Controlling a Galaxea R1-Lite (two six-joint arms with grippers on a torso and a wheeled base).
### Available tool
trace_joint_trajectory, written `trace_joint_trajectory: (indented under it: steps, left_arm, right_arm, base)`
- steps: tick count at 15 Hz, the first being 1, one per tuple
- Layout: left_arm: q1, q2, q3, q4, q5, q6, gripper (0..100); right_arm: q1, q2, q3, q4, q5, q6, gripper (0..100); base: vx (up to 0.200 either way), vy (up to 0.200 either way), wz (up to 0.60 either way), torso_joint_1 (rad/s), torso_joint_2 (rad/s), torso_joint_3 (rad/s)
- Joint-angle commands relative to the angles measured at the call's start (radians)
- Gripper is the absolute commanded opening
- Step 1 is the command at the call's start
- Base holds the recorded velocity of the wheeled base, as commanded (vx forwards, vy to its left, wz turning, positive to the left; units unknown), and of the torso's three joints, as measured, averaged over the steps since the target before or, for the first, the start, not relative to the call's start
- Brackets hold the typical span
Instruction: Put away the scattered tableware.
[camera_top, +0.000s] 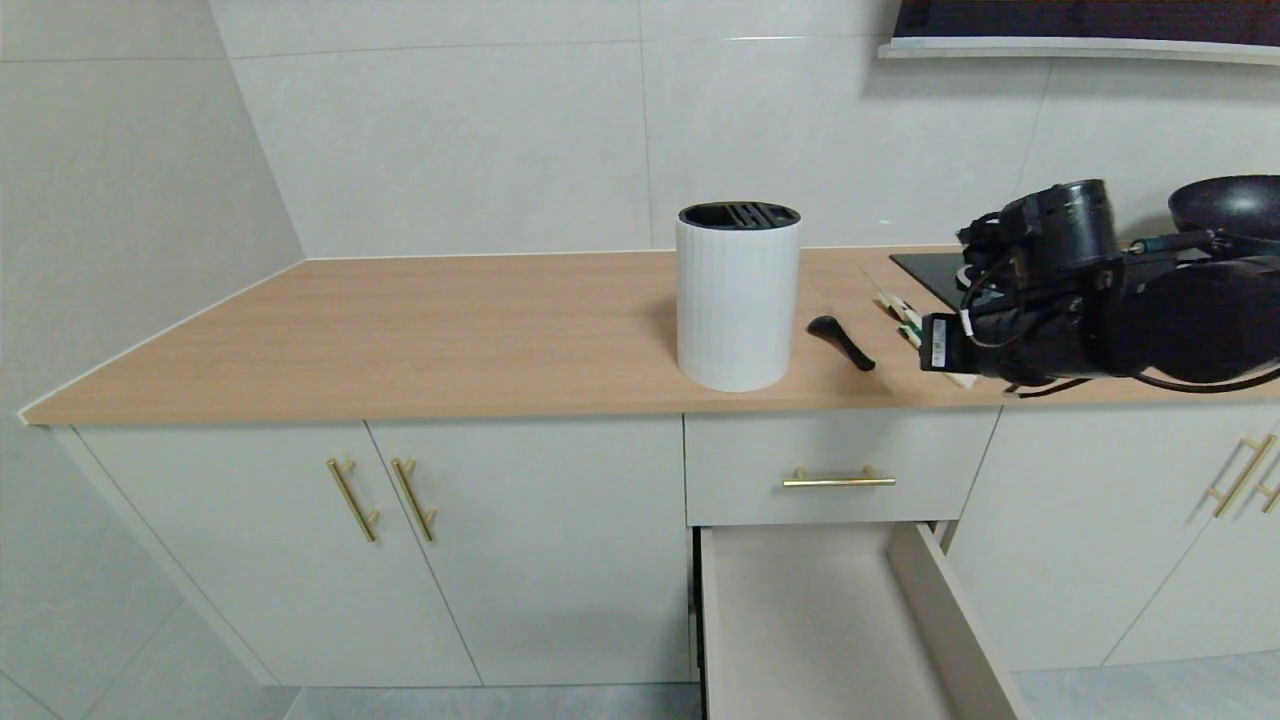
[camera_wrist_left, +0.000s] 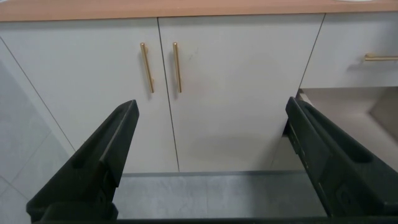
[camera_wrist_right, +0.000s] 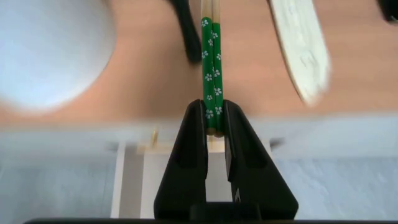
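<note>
So the right gripper (camera_wrist_right: 213, 109) is pinched shut on the green end of a pair of chopsticks (camera_wrist_right: 211, 62), at the near edge of the counter (camera_top: 400, 330), just right of the white holder (camera_top: 737, 300). Can't tell if they're off the wood yet. I'd call this the grasp step of the first pickup. A black spoon (camera_top: 840, 340) and a pale utensil (camera_wrist_right: 301, 43) lie beside them. The left gripper (camera_wrist_left: 210, 112) hangs wide open, low in front of the cabinet doors (camera_wrist_left: 205, 93). Next it probably needs a clean lift, then a swing left over the holder's slotted top, or down to the open drawer (camera_top: 930, 600).
</note>
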Motion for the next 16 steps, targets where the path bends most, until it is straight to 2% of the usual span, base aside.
trace_joint_trajectory:
  steps: [1, 2, 3, 6, 9, 13, 16]
  left_arm:
    - [0.0, 0.002, 0.001, 0.0, 0.0, 0.0, 100]
    - [0.0, 0.002, -0.001, 0.0, 0.0, 0.0, 100]
    - [0.0, 0.002, 0.001, 0.0, 0.0, 0.0, 100]
    - [0.0, 0.002, 0.001, 0.0, 0.0, -0.002, 100]
    - [0.0, 0.002, -0.001, 0.0, 0.0, 0.0, 100]
    - [0.0, 0.002, 0.001, 0.0, 0.0, 0.0, 100]
    - [0.0, 0.002, 0.001, 0.0, 0.0, 0.0, 100]
  right_arm:
    - [0.003, -0.305, 0.112, 0.183, 0.106, 0.0, 0]
    - [0.003, -0.339, 0.117, 0.223, 0.13, 0.0, 0]
    - [0.003, -0.405, 0.12, 0.349, 0.207, 0.0, 0]
    - [0.002, -0.46, 0.121, 0.533, 0.357, -0.008, 0]
    - [0.003, -0.453, 0.141, 0.563, 0.419, -0.038, 0]
    - [0.036, -0.411, 0.195, 0.556, 0.42, -0.108, 0]
    - [0.069, -0.388, 0.213, 0.554, 0.419, -0.112, 0]
  base:
    - [0.0, 0.0, 0.0, 0.0, 0.0, 0.0]
    - [0.0, 0.0, 0.0, 0.0, 0.0, 0.0]
    - [0.0, 0.0, 0.0, 0.0, 0.0, 0.0]
    - [0.0, 0.0, 0.0, 0.0, 0.0, 0.0]
    - [0.0, 0.0, 0.0, 0.0, 0.0, 0.0]
    - [0.0, 0.0, 0.0, 0.0, 0.0, 0.0]
    - [0.0, 0.0, 0.0, 0.0, 0.0, 0.0]
